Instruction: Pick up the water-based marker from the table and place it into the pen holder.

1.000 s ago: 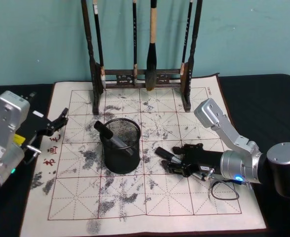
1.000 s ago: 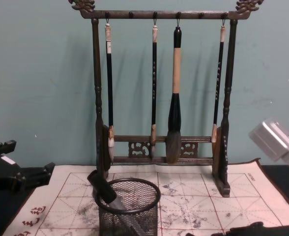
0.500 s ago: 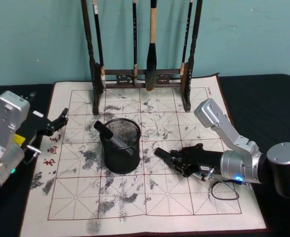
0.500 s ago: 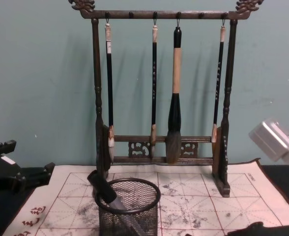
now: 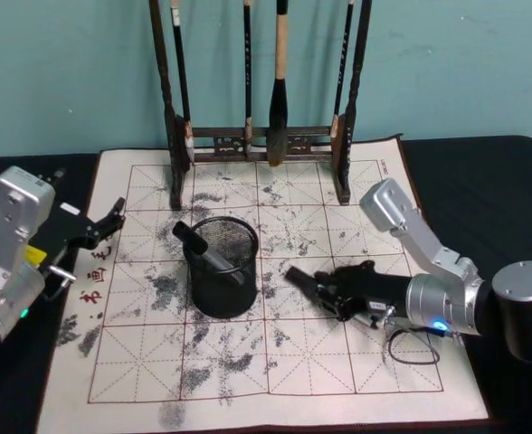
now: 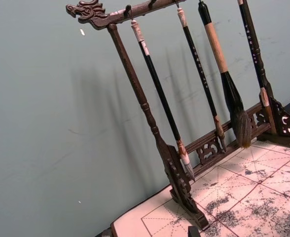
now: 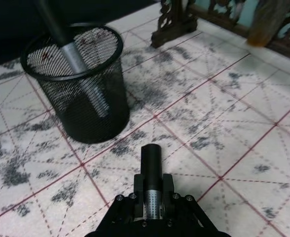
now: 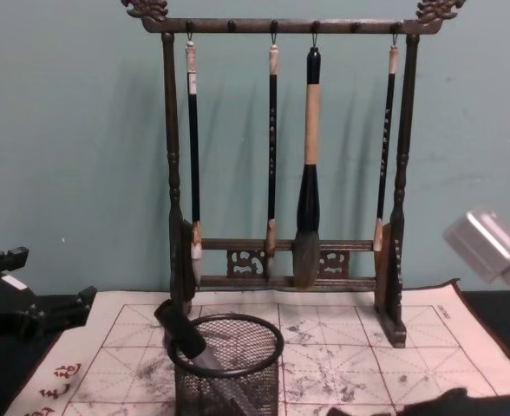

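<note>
My right gripper [image 5: 327, 291] hovers low over the cream felt mat of the table [image 5: 275, 371], to the right of the pen holder [image 5: 223, 268]. It is shut on a water-based marker [image 5: 299, 277]. In the right wrist view the marker [image 7: 151, 163] sticks out between the fingers [image 7: 165, 183], its black cap pointing toward the mesh pen holder [image 7: 86, 103]. Another marker [image 7: 71, 49] leans inside that cup, and the chest view shows this marker [image 8: 182, 334] in the holder [image 8: 229, 377] too. My left gripper [image 5: 112, 221] rests open at the mat's left edge.
A tall dark wooden brush rack [image 5: 257, 140] with several hanging brushes stands at the back of the mat, behind the holder. A thin black cable loop [image 5: 411, 349] lies by my right wrist. Open mat stretches in front of the holder.
My right gripper has closed in on the marker and risen slightly with it. The left arm, the holder and the rack have stayed put.
</note>
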